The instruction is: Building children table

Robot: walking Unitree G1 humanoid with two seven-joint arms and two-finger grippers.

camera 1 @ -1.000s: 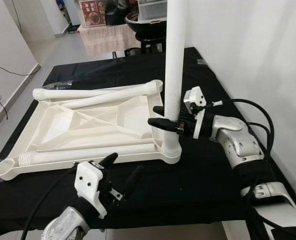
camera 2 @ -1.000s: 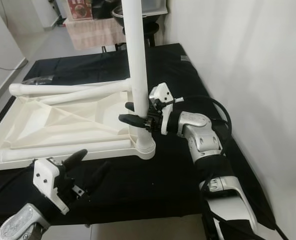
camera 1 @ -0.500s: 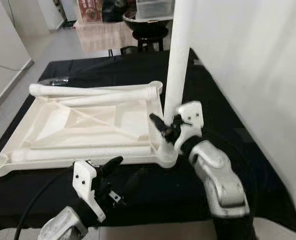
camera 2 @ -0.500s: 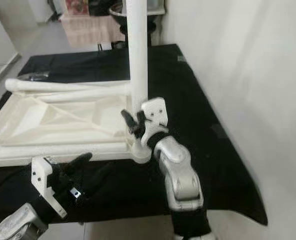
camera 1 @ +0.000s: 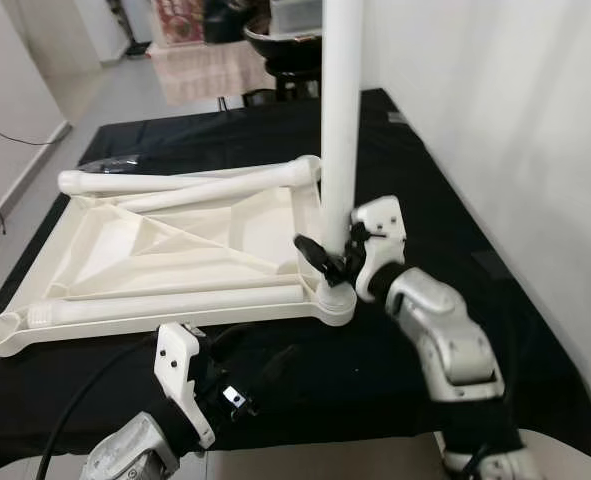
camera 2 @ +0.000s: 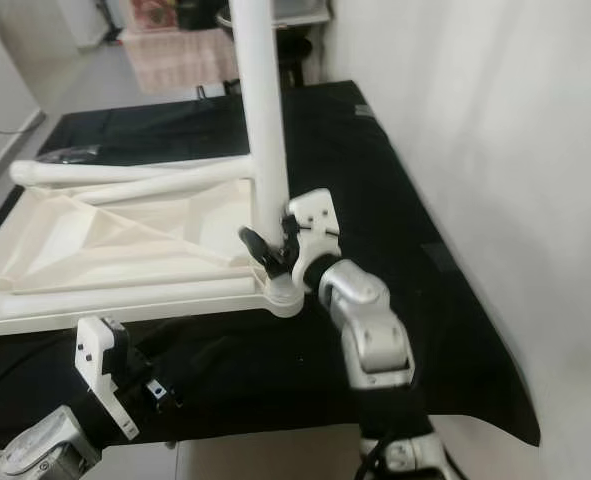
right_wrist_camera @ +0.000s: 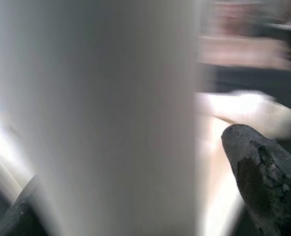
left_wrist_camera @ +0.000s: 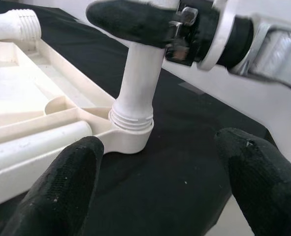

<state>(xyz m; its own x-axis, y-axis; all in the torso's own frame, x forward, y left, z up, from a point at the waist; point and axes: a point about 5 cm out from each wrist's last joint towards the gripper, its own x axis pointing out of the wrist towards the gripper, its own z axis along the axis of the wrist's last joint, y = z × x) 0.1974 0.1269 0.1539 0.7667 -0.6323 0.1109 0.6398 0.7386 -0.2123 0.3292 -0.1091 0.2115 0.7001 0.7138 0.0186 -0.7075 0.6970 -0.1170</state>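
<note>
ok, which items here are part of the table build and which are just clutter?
Job:
- upside-down table top
- upright leg, gripped by right end effector
- loose legs lying on the top
- left end effector, open

Lying about:
- black stool
- cloth-covered stand
- wall cable

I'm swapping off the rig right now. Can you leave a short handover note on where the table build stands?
Right gripper: fingers around the upright leg low down, just above the near-right corner socket. How firmly it clamps cannot be told.
Left gripper: open, holding nothing, hovering over the black cloth in front of the tabletop's near edge.
Tabletop: lying upside down on the cloth.
Done: one leg stands in its socket; whether it is fully seated cannot be told.
Left: three loose legs lie on the tabletop, two along the far edge and one along the near edge.
</note>
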